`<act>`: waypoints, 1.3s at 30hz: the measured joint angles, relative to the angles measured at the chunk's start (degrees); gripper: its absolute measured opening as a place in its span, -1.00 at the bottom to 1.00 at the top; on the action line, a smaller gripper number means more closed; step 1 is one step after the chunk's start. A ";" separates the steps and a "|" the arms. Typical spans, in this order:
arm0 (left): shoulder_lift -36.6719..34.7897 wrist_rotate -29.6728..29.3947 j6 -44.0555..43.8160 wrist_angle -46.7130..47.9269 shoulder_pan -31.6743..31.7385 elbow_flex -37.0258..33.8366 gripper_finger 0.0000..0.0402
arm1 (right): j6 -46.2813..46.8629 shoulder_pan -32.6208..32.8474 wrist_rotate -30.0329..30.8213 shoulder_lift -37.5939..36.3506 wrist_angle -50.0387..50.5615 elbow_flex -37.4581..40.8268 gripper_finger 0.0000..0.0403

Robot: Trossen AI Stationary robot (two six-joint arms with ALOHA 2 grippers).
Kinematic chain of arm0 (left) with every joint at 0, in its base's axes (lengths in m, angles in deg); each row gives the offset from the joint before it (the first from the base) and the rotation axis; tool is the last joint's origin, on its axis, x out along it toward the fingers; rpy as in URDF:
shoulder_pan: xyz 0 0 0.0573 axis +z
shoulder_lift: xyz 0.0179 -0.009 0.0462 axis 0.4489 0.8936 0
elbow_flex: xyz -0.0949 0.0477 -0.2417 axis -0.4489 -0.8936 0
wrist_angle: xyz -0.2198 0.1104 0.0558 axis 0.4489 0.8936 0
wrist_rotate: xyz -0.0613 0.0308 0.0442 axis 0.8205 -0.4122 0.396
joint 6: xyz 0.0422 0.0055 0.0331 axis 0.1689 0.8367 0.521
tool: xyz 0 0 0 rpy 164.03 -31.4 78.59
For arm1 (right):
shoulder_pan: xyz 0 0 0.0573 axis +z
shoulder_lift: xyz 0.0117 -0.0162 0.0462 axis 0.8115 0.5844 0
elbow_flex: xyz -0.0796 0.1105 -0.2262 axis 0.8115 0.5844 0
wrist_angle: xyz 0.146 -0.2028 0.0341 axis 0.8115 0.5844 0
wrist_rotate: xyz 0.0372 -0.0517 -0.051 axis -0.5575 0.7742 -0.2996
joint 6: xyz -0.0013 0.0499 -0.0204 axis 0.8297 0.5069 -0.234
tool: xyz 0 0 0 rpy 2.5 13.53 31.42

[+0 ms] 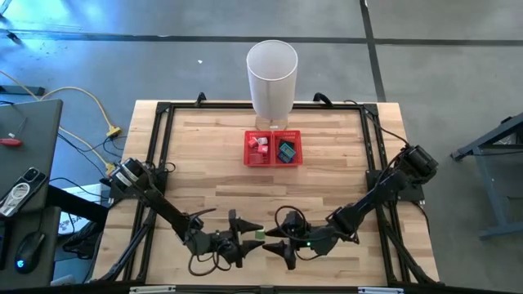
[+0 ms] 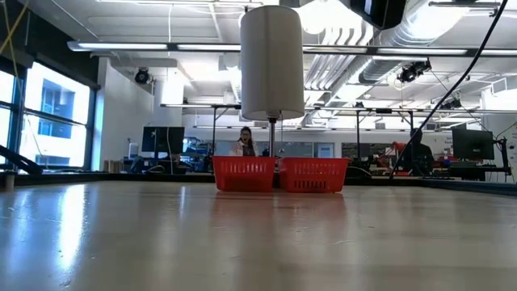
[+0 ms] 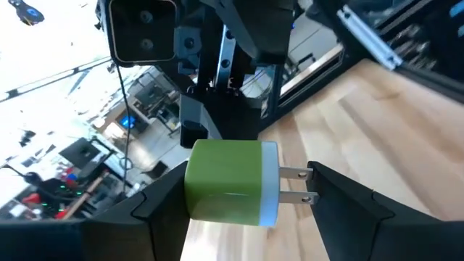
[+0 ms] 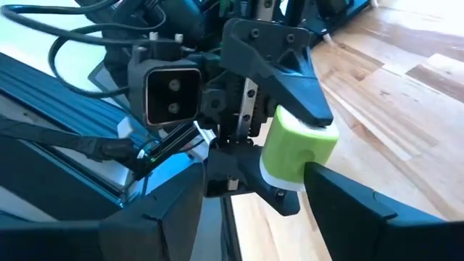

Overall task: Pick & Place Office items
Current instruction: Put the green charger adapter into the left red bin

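A green-and-white plug charger [image 3: 232, 181] with two metal prongs hangs above the table's near edge, with my left gripper [image 3: 246, 196] shut on it. In the high view it is a green speck [image 1: 258, 234] between the two grippers. My right gripper [image 4: 254, 196] faces the left gripper [image 4: 283, 130] from the table's right. Its fingers are apart and close to the charger [image 4: 297, 148]. Whether they touch it, I cannot tell. Other small office items [image 1: 263, 145] lie in the red tray [image 1: 273, 135]. My left gripper pinches the charger lengthwise between its two fingers. One finger [image 3: 163, 206] is on the green end [image 3: 190, 185]. The other finger [image 3: 341, 199] meets the tips of the prongs [image 3: 303, 185] at the white end. The fingers come level from the table's left, and the charger is clear of the wood.
The red mesh two-compartment tray [image 2: 279, 174] sits at the table's far middle, with the tall white cylinder bin [image 1: 271, 77] right behind it. A black frame [image 1: 159, 147] runs along the table's sides. Bare wood lies between the tray and the grippers.
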 joint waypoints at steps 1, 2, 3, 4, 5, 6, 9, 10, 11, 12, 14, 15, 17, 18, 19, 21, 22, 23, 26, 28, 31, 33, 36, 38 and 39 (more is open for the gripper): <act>0.00 -0.49 0.90 0.04 0.00 0.00 0.16 | 0.00 -0.12 -0.04 0.00 0.24 0.00 0.14; 0.00 -1.04 1.66 0.08 0.00 0.00 0.15 | 0.00 -0.14 0.02 0.00 0.49 0.00 0.14; 0.00 -1.48 1.91 0.05 0.00 0.00 0.15 | 0.00 -0.17 0.10 -0.16 0.87 0.00 0.14; -0.08 -1.70 1.88 0.00 -0.01 0.00 0.15 | 0.06 -0.21 0.05 -0.45 1.44 0.00 0.14; -0.39 -1.71 1.51 0.15 -0.03 0.00 0.15 | 0.19 -0.21 -0.06 -0.71 2.06 0.00 0.14; -0.79 -1.64 0.87 0.39 -0.04 0.00 0.15 | 0.20 -0.23 -0.07 -0.98 2.50 -0.02 0.14; -2.10 -1.37 0.22 0.40 -0.05 0.16 0.15 | 0.20 -0.25 -0.59 -1.22 3.68 -0.02 0.14; -2.30 -1.41 0.22 0.51 -0.07 0.17 0.15 | 0.18 -0.33 -1.26 -1.20 4.01 -0.02 0.14; -2.34 -1.51 0.24 0.76 -0.07 0.17 0.15 | 0.19 -0.45 -1.95 -1.20 4.04 -0.02 0.14; -2.32 -1.53 0.26 1.05 -0.07 0.17 0.15 | 0.19 -0.63 -2.69 -1.20 4.01 -0.02 0.14; -2.32 -1.55 0.80 1.10 -0.07 0.13 0.15 | 0.18 -0.82 -4.78 -1.20 4.58 -0.02 0.14; -2.32 -1.57 0.96 1.09 -0.07 0.13 0.15 | 0.18 -0.83 -5.05 -1.20 4.97 -0.02 0.14; -2.32 -1.57 0.74 1.61 -0.07 0.13 0.15 | 0.17 -1.20 -4.89 -1.20 5.23 -0.02 0.14; -2.32 -1.54 0.38 1.71 -0.07 0.11 0.15 | 0.13 -1.46 -4.70 -1.20 5.32 -0.02 0.14; -2.32 -1.33 0.24 1.65 -0.07 0.11 0.15 | -0.17 -1.82 -4.61 -1.20 5.35 -0.02 0.14; -2.32 -0.59 0.24 1.54 -0.10 0.11 0.15 | -0.92 -2.74 -4.48 -1.20 5.36 -0.02 0.14; -2.32 -0.37 0.23 1.63 -0.21 0.11 0.15 | -1.31 -3.17 -4.73 -1.20 5.34 -0.02 0.14; -2.32 -0.57 0.19 1.78 -0.33 0.11 0.15 | -1.67 -3.64 -5.32 -1.20 5.32 -0.02 0.14; -2.32 -0.55 0.12 2.81 -0.55 0.11 0.15 | -2.75 -5.16 -8.27 -1.20 5.34 -0.02 0.14; -2.29 -1.04 -0.02 3.48 -0.66 0.09 0.15 | -3.16 -5.96 -8.76 -1.20 5.30 -0.02 0.14; -2.25 -0.87 -0.67 3.89 -0.63 0.09 0.15 | -4.50 -6.89 -9.43 -1.20 4.47 -0.02 0.14; -2.25 -0.51 -0.85 3.87 -0.37 0.09 0.15 | -4.90 -7.38 -10.58 -1.20 3.99 -0.02 0.14; -2.25 -0.15 -0.85 3.96 -0.26 0.07 0.15 | -5.22 -7.82 -11.48 -1.20 3.98 -0.02 0.14; -2.25 -0.01 -0.85 3.96 -0.26 0.07 0.15 | -6.09 -7.90 -11.96 -1.20 3.88 -0.02 0.14; -2.24 0.02 -0.89 3.96 -0.23 0.07 0.15 | -6.20 -7.90 -11.96 -1.20 3.90 -0.02 0.13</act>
